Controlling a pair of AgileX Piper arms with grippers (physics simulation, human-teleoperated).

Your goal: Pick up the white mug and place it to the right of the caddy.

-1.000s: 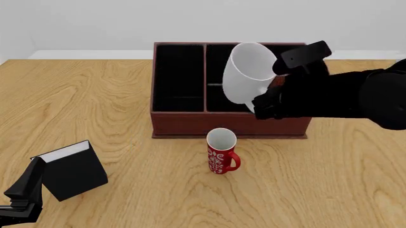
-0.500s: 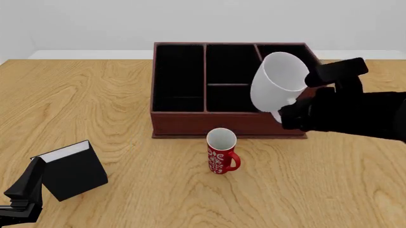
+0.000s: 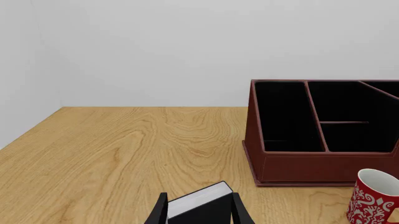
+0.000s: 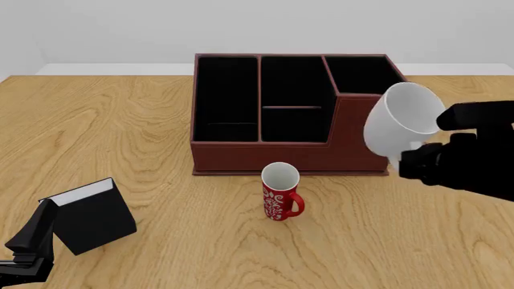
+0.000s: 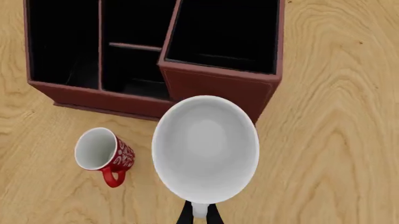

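Pale wall behind, light wood-grain table (image 4: 144,120) below, scattered with a few props

Held aloft at the right end of the large dark reddish-brown leather-look caddy with black compartments (image 4: 291,162): the plain glossy white tapered mug (image 4: 400,121), tilted with its mouth up and toward the right wrist camera, clear of the table. Overlapping the caddy's right corner from the front; hanging over that corner in the right wrist view too, so probably not yet fully past it

Gripped by the black right gripper (image 5: 199,212), fingers pinched on the white handle stub (image 5: 199,209) under the rim, presumably the easiest purchase on a smooth wide cup. Carried high, likely to clear the caddy's walls

Standing upright just in front of the caddy: a small red mug with white pattern (image 4: 280,192), well left of the carried one

Near the front left edge: a black book with white pages (image 4: 88,214), leaning, framed by the black left gripper (image 3: 198,214), fingers spread either side; touching or not, cannot tell. Parked, apparently idle

Remaining, by judgement: a little more travel right, levelling, lowering onto bare wood
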